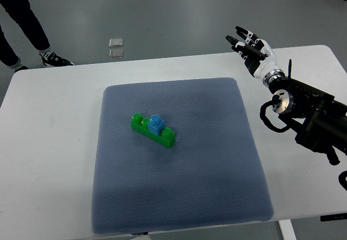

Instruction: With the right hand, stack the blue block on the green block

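Note:
A long green block (152, 130) lies on the grey-blue mat (179, 196), left of its middle. A small blue block (156, 124) sits on top of the green one, near its centre. My right hand (248, 46) hovers far to the upper right, over the white table beyond the mat's back right corner. Its fingers are spread and hold nothing. The right arm enters from the right edge. The left arm does not show.
The white table (54, 121) carries the mat. A person's legs and shoes (53, 60) stand on the floor at the upper left. Two small square pieces (116, 47) lie on the floor behind the table.

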`<action>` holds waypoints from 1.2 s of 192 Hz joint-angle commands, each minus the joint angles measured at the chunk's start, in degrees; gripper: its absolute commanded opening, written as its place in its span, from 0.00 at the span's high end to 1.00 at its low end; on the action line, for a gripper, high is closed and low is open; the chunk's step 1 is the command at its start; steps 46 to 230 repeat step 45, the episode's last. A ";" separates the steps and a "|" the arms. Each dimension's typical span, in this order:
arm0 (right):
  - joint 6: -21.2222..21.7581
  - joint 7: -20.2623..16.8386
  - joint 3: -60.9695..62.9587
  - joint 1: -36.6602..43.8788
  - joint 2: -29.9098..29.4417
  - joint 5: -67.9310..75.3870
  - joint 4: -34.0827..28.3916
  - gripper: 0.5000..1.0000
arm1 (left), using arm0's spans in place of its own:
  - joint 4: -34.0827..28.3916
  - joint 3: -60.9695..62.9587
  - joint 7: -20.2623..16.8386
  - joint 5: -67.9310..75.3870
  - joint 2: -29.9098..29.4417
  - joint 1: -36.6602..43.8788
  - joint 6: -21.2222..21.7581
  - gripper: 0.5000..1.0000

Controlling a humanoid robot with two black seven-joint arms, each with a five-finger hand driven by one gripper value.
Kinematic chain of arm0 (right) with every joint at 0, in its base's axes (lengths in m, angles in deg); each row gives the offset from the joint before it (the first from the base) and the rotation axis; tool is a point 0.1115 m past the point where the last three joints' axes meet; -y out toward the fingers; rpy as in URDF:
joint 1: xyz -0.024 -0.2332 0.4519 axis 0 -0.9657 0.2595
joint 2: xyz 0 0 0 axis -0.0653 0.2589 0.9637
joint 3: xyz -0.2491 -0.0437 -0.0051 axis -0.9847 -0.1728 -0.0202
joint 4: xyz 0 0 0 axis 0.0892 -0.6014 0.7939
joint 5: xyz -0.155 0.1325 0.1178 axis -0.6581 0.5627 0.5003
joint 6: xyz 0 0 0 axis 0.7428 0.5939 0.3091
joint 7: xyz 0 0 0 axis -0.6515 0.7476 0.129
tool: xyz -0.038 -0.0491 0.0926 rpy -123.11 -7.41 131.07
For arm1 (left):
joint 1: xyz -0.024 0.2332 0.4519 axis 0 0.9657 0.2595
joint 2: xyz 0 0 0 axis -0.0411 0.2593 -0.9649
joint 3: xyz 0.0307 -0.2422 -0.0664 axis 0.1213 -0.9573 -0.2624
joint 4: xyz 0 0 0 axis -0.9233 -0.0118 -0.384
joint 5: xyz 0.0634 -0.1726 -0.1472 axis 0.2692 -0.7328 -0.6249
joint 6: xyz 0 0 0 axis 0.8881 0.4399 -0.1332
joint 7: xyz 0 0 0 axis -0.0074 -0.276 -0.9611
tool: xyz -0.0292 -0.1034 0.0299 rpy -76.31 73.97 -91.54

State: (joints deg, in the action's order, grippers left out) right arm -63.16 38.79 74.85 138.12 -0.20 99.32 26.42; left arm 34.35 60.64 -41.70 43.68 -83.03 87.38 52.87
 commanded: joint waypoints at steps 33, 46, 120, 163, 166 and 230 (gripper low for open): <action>-0.08 0.24 0.09 -0.44 -0.13 -0.33 0.00 0.17 | 0.00 0.00 -0.04 0.00 0.00 0.00 0.00 0.00; 0.00 0.24 0.09 -0.53 -0.22 -0.33 0.00 0.18 | 0.00 0.00 -0.04 0.00 0.00 0.00 0.00 0.00; 0.00 0.24 0.09 -0.53 -0.22 -0.33 0.00 0.18 | 0.00 0.00 -0.04 0.00 0.00 0.00 0.00 0.00; 0.00 0.24 0.09 -0.53 -0.22 -0.33 0.00 0.18 | 0.00 0.00 -0.04 0.00 0.00 0.00 0.00 0.00; 0.00 0.24 0.09 -0.53 -0.22 -0.33 0.00 0.18 | 0.00 0.00 -0.04 0.00 0.00 0.00 0.00 0.00; 0.00 0.24 0.09 -0.53 -0.22 -0.33 0.00 0.18 | 0.00 0.00 -0.04 0.00 0.00 0.00 0.00 0.00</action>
